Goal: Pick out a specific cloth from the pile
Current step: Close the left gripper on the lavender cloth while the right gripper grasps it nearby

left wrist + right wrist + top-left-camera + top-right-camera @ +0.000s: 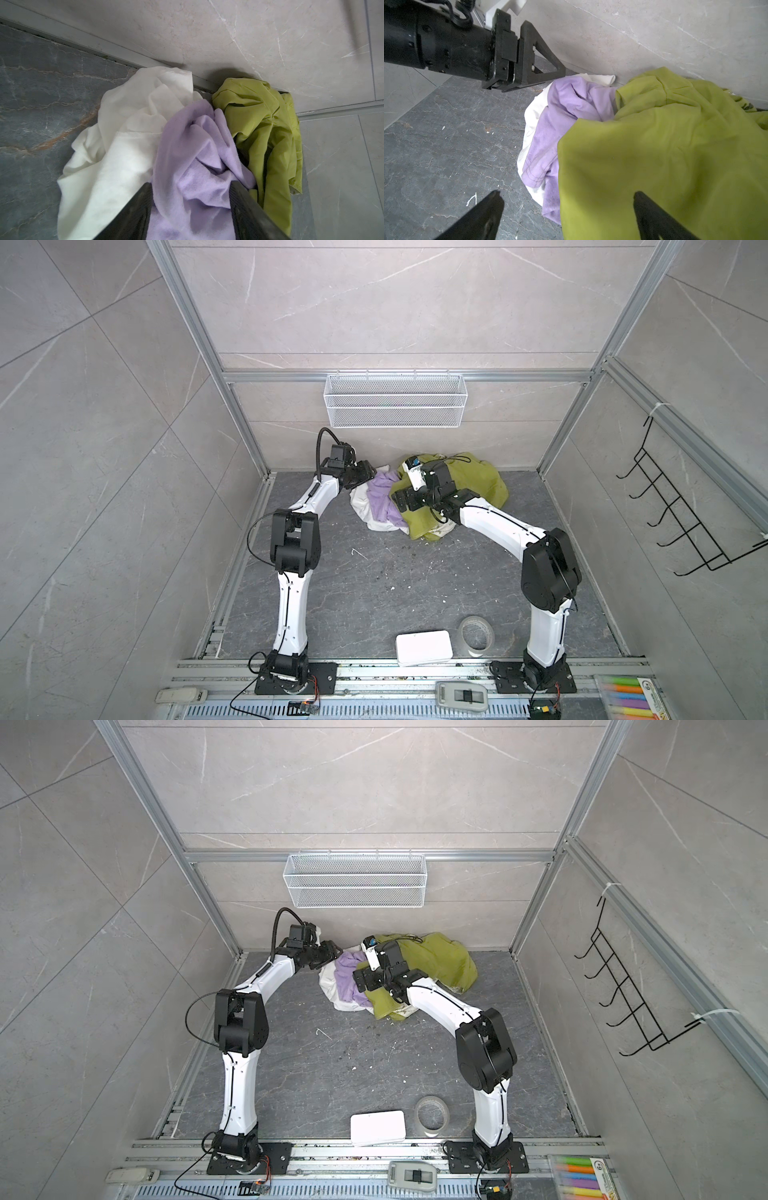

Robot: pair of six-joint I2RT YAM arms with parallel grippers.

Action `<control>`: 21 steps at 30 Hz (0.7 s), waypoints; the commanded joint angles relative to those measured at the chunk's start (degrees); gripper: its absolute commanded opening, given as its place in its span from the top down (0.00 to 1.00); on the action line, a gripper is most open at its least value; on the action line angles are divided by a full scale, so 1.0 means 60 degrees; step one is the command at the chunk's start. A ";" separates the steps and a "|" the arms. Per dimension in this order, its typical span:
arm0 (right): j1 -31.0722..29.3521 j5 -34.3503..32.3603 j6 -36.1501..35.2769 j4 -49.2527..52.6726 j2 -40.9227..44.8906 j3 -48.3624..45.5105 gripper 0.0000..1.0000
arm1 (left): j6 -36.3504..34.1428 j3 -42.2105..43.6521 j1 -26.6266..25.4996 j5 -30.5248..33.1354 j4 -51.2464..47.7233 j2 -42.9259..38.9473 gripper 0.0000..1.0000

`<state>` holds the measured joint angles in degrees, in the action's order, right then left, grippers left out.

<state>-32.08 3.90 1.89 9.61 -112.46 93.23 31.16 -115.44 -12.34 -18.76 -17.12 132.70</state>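
A dark grey marbled floor panel is recorded, on which a pile of cloths is heaped against the back wall, a flat white box and a tape roll are laid just beside each other near the front edge, and white specks are scattered between.

A white wire-mesh basket hangs on the grey wall beyond the left claw. A flat white rectangular box and a clear tape roll lie just beside each other on the dark table, much nearer the front edge than that claw.
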 commanded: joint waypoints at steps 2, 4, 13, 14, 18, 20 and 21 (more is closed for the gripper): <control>-0.0015 -0.0020 0.0004 -0.0138 -0.0152 0.0033 0.00 | -0.0719 -0.0513 0.0057 -0.0370 -0.0045 0.0540 0.40; -0.0014 -0.0035 0.0018 -0.0125 -0.0152 0.0010 0.00 | -0.0754 -0.0554 0.0078 -0.0483 -0.0012 0.0671 0.42; -0.0018 -0.0035 0.0104 -0.0200 -0.0050 -0.0248 0.00 | -0.0733 -0.0789 0.0178 -0.1221 0.0261 0.0969 0.64; -0.0016 -0.0035 0.0108 -0.0221 -0.0023 -0.0298 0.00 | -0.0705 -0.0797 0.0181 -0.1262 0.0277 0.0963 0.66; -0.0024 -0.0050 0.0139 -0.0264 0.0008 -0.0403 0.00 | -0.0644 -0.0787 0.0194 -0.1399 0.0320 0.0924 0.76; -0.0017 -0.0039 0.0144 -0.0255 0.0020 -0.0421 0.00 | -0.0613 -0.0778 0.0182 -0.1447 0.0320 0.0884 0.80; -0.0020 -0.0035 0.0159 -0.0279 0.0023 -0.0424 0.00 | -0.0602 -0.0781 0.0195 -0.1457 0.0320 0.0863 0.81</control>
<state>-32.08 3.90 1.93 8.95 -112.46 91.29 27.83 -117.95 -11.57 -25.63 -16.47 139.02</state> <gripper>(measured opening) 0.996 0.194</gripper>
